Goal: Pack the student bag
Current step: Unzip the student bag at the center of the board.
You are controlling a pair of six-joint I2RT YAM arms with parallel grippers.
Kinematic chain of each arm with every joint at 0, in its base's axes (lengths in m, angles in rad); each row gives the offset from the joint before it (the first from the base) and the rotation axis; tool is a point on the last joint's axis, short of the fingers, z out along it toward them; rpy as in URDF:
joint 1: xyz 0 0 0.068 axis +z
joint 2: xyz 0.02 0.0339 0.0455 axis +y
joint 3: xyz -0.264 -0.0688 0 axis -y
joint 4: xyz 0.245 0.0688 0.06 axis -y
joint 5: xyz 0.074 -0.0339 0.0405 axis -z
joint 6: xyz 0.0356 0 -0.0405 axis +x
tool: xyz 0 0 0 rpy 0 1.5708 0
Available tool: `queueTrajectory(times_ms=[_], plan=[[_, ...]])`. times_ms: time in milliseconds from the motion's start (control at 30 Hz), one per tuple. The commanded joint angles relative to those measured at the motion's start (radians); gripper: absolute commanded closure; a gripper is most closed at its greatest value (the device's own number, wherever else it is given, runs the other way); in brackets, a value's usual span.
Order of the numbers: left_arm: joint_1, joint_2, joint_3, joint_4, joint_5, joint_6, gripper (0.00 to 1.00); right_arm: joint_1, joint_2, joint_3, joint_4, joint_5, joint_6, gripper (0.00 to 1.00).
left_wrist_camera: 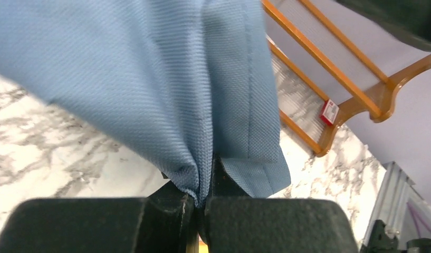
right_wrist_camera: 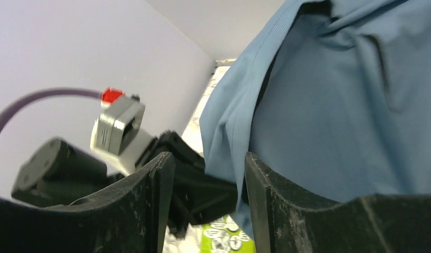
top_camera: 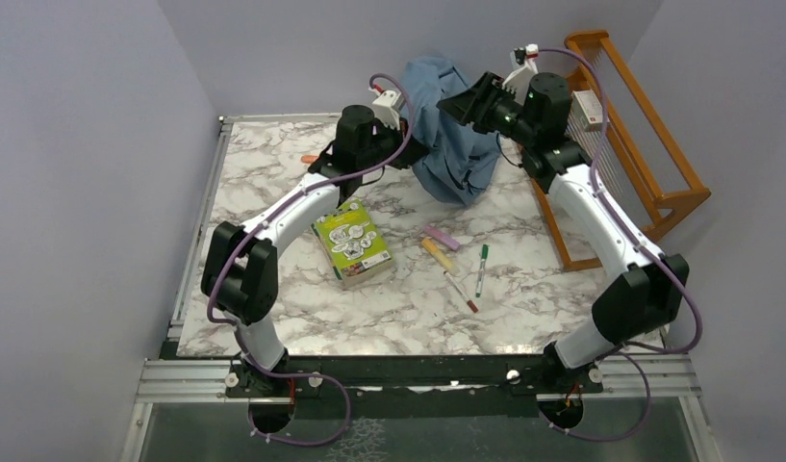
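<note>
Marble-patterned white tabletop is bearing the soft slate-blue fabric backpack at its far centre, where the backpack is hanging crumpled and folded between both arms, its lower end near the surface. The left gripper, arm stretching forward, is pinching a fold of cloth tight. The right gripper is reaching in high from the right, fingers apart, with the backpack's edge lying in the gap.

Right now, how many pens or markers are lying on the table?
5, an orange one by the left arm and four clustered right of the green book: a pink one, a yellow one, a red-tipped pen, a green-tipped pen. Others may hide behind the bag.
</note>
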Motion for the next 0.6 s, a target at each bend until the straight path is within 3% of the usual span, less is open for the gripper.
queueTrajectory(times_ms=[0, 267, 433, 567], plan=[[0.038, 0.048, 0.164, -0.137, 0.044, 0.199, 1.00, -0.007, -0.131, -0.100, -0.072, 0.169, -0.182, 0.42], [0.107, 0.198, 0.438, -0.371, 0.230, 0.291, 1.00, -0.009, -0.315, -0.351, -0.093, 0.304, -0.315, 0.36], [0.160, 0.203, 0.391, -0.374, 0.300, 0.297, 1.00, -0.009, -0.306, -0.395, -0.207, 0.321, -0.377, 0.35], [0.185, 0.176, 0.302, -0.370, 0.291, 0.347, 1.00, -0.029, -0.206, -0.353, -0.325, 0.254, -0.434, 0.34]])
